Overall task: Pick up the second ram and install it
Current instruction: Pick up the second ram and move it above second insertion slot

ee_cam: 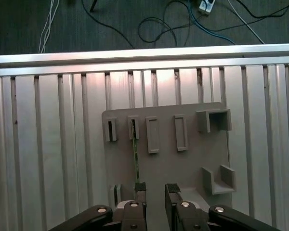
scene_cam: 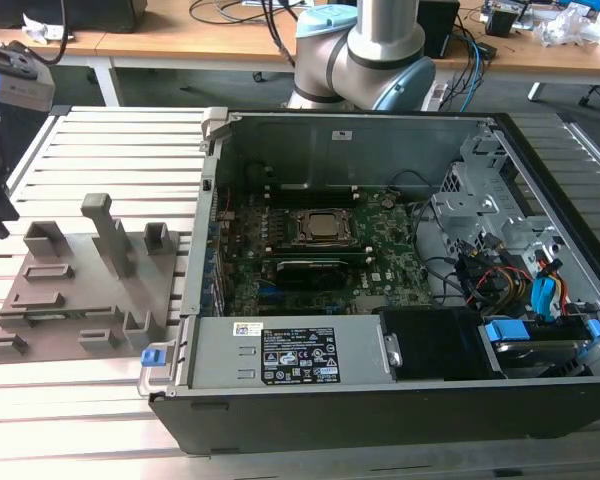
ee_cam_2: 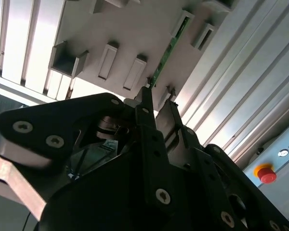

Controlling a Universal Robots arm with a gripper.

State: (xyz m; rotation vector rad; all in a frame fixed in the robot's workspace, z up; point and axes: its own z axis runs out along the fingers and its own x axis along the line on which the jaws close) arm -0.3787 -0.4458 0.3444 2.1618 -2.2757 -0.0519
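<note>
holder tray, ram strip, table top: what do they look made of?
The holder tray looks like matte grey plastic: dull, blocky slots. The second ram: green circuit board, seen edge-on. The table: likely aluminium, bright ribbed slats.

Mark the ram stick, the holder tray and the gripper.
ram stick (ee_cam: 136, 154), first wrist view, mid-length of its edge.
holder tray (ee_cam: 183, 168), first wrist view, bare plate.
gripper (ee_cam: 156, 188), first wrist view, between fingertips.

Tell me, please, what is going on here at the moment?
The arm's black gripper hovers open over the grey plastic holder tray, fingertips close to one end of the slim green RAM strip standing on edge in a tray slot. The strip is not yet gripped. The open black computer case sits beside the tray.
</note>
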